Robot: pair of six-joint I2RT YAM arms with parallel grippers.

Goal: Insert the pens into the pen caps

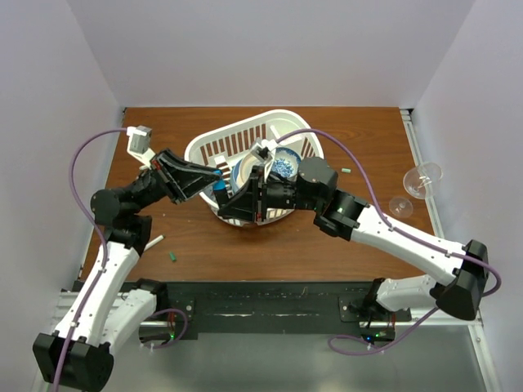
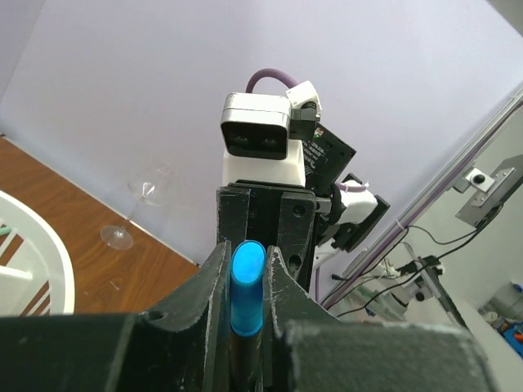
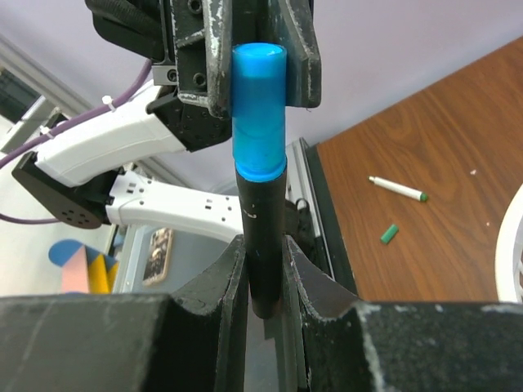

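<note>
Black marker (image 3: 261,204): your right end effector (image 3: 263,249) pinches barrel, left end effector (image 2: 247,255) blue end (image 3: 259,106). On bench (image 3: 458,122), pen (image 3: 396,188) and cap (image 3: 389,233) lie apart, unjoined.

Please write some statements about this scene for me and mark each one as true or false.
1. The left gripper and the right gripper hold the same marker. True.
2. The left gripper clamps the black barrel. False: it clamps the blue end; the right gripper clamps the black barrel.
3. A green cap lies on the table near a white pen, not touching it. True.
4. A wine glass is inside the basket. False: it is on the table, right of the basket.
</note>
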